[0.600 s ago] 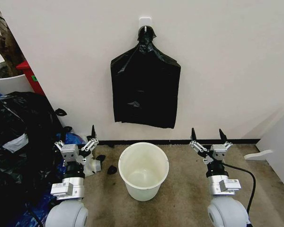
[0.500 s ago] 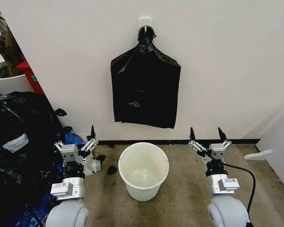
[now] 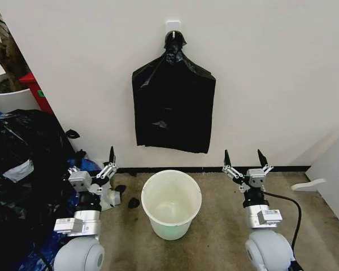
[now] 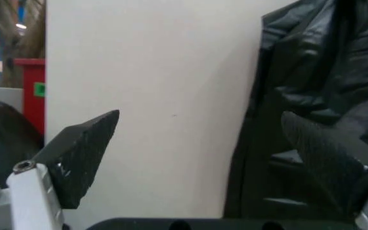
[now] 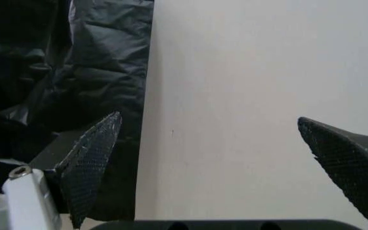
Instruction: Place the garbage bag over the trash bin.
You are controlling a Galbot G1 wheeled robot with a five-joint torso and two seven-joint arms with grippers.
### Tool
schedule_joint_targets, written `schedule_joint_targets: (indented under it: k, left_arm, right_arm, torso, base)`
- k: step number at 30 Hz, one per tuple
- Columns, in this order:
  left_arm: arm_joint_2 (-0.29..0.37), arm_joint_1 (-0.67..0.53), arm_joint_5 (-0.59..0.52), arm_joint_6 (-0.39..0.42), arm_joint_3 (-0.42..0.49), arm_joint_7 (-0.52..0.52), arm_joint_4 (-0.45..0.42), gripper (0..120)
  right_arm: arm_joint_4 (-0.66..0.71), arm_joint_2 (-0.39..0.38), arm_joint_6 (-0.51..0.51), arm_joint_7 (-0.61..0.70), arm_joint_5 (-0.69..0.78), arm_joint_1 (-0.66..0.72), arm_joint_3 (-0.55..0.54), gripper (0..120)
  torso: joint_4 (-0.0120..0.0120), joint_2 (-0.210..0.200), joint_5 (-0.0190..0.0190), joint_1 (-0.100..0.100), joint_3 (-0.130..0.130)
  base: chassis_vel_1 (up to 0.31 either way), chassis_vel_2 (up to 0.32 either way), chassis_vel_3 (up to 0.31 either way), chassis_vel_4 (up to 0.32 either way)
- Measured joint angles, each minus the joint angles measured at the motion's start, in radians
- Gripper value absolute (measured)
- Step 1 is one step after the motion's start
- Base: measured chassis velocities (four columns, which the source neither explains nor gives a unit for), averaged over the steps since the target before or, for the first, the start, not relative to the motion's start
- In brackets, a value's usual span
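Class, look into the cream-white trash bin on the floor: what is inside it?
The trash bin stands open and unlined; its bare pale floor shows, nothing on it. The near inner wall is hidden by the rim.

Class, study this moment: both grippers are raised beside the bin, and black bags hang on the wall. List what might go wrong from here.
1. The flat bunch of glossy black plastic bags hangs knotted from a wall hook, so an open left gripper or right gripper may pull several bags.
2. The small round cream-white plastic bin stands unheld between the arms; a swing could tip it.
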Motion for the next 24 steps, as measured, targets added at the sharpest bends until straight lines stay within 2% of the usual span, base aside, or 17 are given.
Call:
schedule_joint_targets:
  k: [2, 6, 13, 16, 20, 24]
  left_arm:
    - [0.003, -0.003, 0.025, 0.051, 0.013, -0.086, -0.006, 100]
    - [0.008, -0.003, 0.028, 0.078, 0.015, -0.113, -0.011, 100]
    - [0.006, -0.004, -0.017, 0.019, -0.002, -0.047, 0.002, 100]
    - [-0.004, -0.013, -0.126, 0.005, -0.006, -0.025, -0.014, 100]
    - [-0.002, -0.012, -0.154, 0.006, -0.006, -0.02, -0.021, 100]
    - [0.001, -0.019, -0.156, 0.005, -0.003, -0.009, -0.002, 100]
  right_arm:
    - [0.001, -0.001, 0.001, 0.0, -0.001, -0.003, 0.004, 100]
    - [0.0, -0.001, 0.002, 0.0, -0.002, -0.004, 0.005, 100]
    - [0.005, -0.017, -0.001, 0.004, 0.04, 0.009, -0.022, 100]
    - [0.005, -0.063, -0.012, 0.007, 0.111, 0.036, -0.056, 100]
    - [-0.019, -0.111, -0.014, -0.005, 0.207, 0.099, -0.086, 100]
    - [-0.071, -0.142, -0.006, -0.021, 0.354, 0.256, -0.158, 100]
  torso:
    - [0.0, 0.0, -0.0001, 0.0, 0.0]
    - [0.0, 0.0, 0.0, 0.0, 0.0]
    - [-0.0001, 0.0, 0.0001, 0.0, 0.0]
    - [-0.0001, 0.0, 0.0001, 0.0, 0.0]
    - [-0.0001, 0.0, 0.0, 0.0, 0.0]
    - [0.0003, 0.0, -0.0001, 0.0, 0.0]
  base:
    - [0.0, 0.0, 0.0, 0.0]
    - [0.0, 0.0, 0.0, 0.0]
    - [0.0, 0.0, 0.0, 0.0]
    - [0.0, 0.0, 0.0, 0.0]
    - [0.0, 0.0, 0.0, 0.0]
    - [0.0, 0.0, 0.0, 0.0]
